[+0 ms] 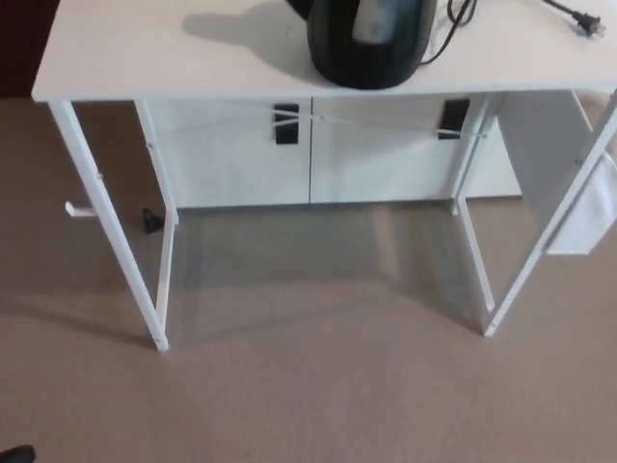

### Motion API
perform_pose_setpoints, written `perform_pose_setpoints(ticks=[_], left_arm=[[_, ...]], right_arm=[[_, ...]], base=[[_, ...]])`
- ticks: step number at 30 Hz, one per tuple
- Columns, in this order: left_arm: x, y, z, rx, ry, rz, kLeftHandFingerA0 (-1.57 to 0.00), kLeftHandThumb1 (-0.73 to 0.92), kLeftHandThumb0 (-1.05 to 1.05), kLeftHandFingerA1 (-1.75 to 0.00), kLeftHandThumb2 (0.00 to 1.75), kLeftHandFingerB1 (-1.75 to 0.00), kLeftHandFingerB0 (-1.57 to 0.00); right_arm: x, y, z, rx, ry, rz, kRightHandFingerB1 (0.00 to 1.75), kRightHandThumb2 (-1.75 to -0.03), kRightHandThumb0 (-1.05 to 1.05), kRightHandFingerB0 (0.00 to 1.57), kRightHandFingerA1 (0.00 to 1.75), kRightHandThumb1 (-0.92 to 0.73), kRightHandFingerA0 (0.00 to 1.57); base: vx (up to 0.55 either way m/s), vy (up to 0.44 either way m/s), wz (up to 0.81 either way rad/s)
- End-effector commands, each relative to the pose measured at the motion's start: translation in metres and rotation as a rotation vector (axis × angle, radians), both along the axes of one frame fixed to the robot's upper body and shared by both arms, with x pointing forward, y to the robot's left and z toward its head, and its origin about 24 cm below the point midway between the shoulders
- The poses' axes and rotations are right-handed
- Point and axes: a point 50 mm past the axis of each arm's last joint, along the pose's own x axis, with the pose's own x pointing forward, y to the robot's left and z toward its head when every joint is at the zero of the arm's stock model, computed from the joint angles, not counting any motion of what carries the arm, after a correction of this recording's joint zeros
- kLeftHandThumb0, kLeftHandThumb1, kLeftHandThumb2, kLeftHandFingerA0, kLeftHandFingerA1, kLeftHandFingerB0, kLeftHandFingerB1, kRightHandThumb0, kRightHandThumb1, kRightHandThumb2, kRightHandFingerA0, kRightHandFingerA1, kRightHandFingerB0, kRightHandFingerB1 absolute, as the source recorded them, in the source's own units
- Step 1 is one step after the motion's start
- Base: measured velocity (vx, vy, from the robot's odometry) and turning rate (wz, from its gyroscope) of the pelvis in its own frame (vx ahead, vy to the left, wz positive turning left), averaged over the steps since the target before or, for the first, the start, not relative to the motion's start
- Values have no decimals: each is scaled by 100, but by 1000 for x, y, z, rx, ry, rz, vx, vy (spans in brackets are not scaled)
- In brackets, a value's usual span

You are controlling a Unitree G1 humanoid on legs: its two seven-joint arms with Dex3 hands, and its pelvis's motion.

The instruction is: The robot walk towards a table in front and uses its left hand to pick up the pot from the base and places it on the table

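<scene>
A dark, glossy pot (369, 40) stands near the front edge of a white table (174, 58), cut off by the top of the head view. Its base is hidden beneath it. A black cord (453, 24) runs from behind the pot to a plug (586, 24) at the table's far right. Neither of my hands shows in the frame.
The table stands on thin white legs (111, 227) over a beige carpet (318, 386). A white cabinet with two black handles (285, 123) sits behind the legs. A white panel (578, 207) hangs at the table's right side. A small dark shape (14, 453) pokes in at the bottom left corner.
</scene>
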Motion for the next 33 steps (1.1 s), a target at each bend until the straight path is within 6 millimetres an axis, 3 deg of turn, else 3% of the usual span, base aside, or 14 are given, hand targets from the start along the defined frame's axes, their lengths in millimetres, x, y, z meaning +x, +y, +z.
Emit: perform_pose_setpoints(ticks=[1, 10, 22, 31, 32, 33], left_arm=[[0, 2, 2, 20, -1, -16, -58, 60, -27, -47, 58, -41, -63], [-1, 3, 3, 28, 0, -23, -58, 59, -29, -47, 58, -40, -63], [0, 3, 3, 26, 3, -22, -57, 61, -28, -46, 58, -41, -63], [5, 3, 4, 27, 0, -13, -59, 57, -27, -48, 57, -41, -64], [5, 3, 4, 29, 0, -22, -55, 48, -33, -61, 82, -53, -52], [4, 3, 4, 28, 0, -22, -59, 56, -28, -48, 56, -41, -65]], right_arm=[[-2, -6, 2, -26, 1, -15, 35, -63, -10, 20, 40, -72, 23], [-2, -5, 3, -26, -10, 7, 35, -63, -10, 20, 41, -74, 22], [-1, -5, 2, -26, -3, -6, 35, -64, -8, 20, 44, -74, 25], [0, -5, 3, -21, -7, -6, 36, -63, -11, 21, 47, -72, 26], [-1, -5, 3, -21, -9, -5, 36, -64, -12, 20, 48, -71, 26], [-1, -5, 2, -23, -7, -4, 36, -63, -14, 20, 48, -69, 27]], base=[[209, -119, -5], [201, -74, 2], [166, 159, 1], [206, -109, 8], [329, -163, 61], [316, -162, 29]])
